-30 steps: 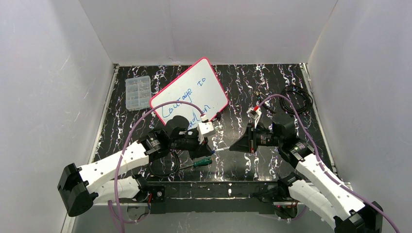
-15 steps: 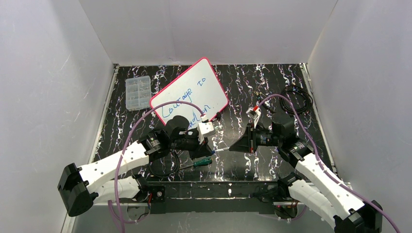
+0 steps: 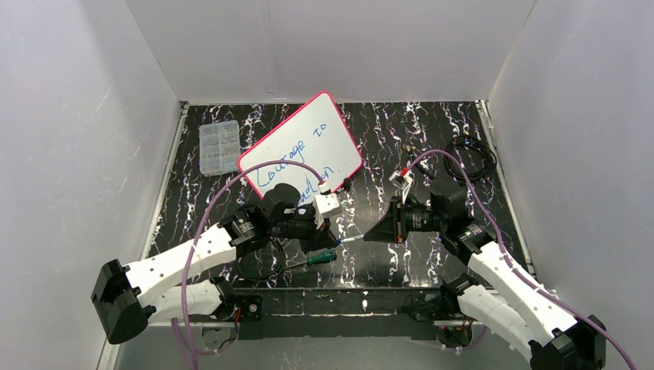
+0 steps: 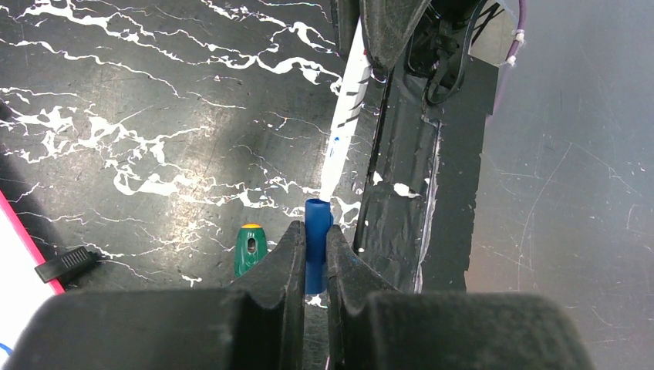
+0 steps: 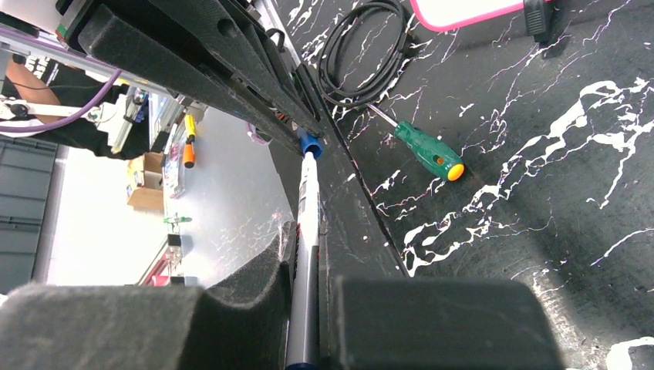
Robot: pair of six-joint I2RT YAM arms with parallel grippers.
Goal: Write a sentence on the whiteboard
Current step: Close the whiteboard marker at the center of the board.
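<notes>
The whiteboard (image 3: 308, 139) lies tilted at the back middle of the table, pink-framed, with the sentence (image 3: 297, 158) in blue in two lines, its lower line partly hidden by my left arm. My left gripper (image 3: 333, 236) is shut on the blue cap (image 4: 316, 227) of a white marker (image 3: 351, 238). My right gripper (image 3: 374, 233) is shut on the marker's barrel (image 5: 307, 223). The marker spans level between both grippers, above the table's near edge. The cap (image 5: 310, 143) sits just off the marker's end, between the left fingers (image 5: 231, 62).
A green-handled screwdriver (image 3: 316, 258) lies under the left gripper, beside a black cable loop (image 3: 258, 268). A clear compartment box (image 3: 219, 146) stands at the back left. A black cable coil (image 3: 472, 158) lies at the back right. A black clip foot (image 4: 65, 264) sits by the board's edge.
The right wrist has shifted very slightly. Both grippers keep their hold and nothing else has moved.
</notes>
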